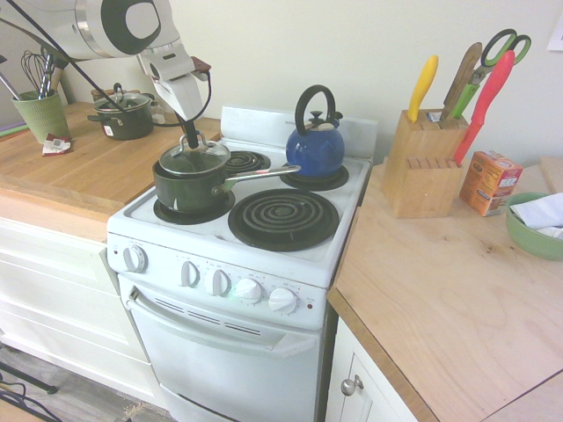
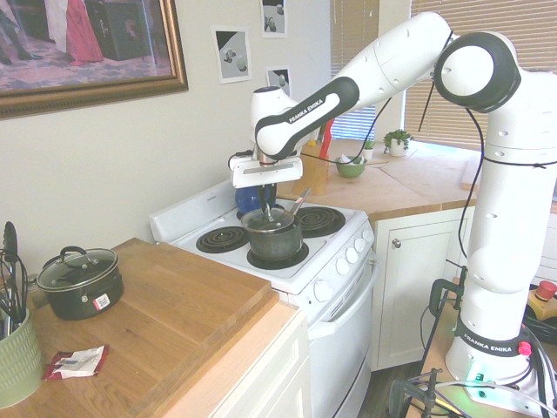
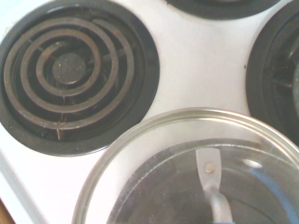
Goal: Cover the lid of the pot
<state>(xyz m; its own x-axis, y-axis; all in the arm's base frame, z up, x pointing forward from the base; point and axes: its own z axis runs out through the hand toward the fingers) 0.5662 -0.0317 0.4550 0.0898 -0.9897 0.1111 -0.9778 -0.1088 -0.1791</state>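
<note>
First exterior view: my gripper (image 1: 191,141) points almost straight down over the near-left burner of a white stove (image 1: 352,189). My fingers are pinched shut on the silver metal handle of the lid (image 1: 195,156), a round clear glass disc with a silver rim. The lid hangs directly under my hand and looks slightly tilted, sitting on or just above the mouth of the pot (image 1: 189,186), a dark green saucepan. The pot's long silver handle runs away from me toward the blue kettle (image 1: 315,145) on the back burner. I judge that the lid is nearly centred on the rim, so the move left is straight down, with little sideways correction.

Second exterior view: my white arm reaches in from the right, and the gripper (image 2: 266,212) comes down onto the lid (image 2: 270,220) above the pot (image 2: 273,239). I cannot tell here whether rim meets rim all the way round.

Wrist view: the lid's (image 3: 187,163) silver rim fills the lower part of the picture, with the pot's dark inside and the rivet of its handle showing through the glass. A coiled burner (image 3: 70,70) lies beside it, apart from the rim.
</note>
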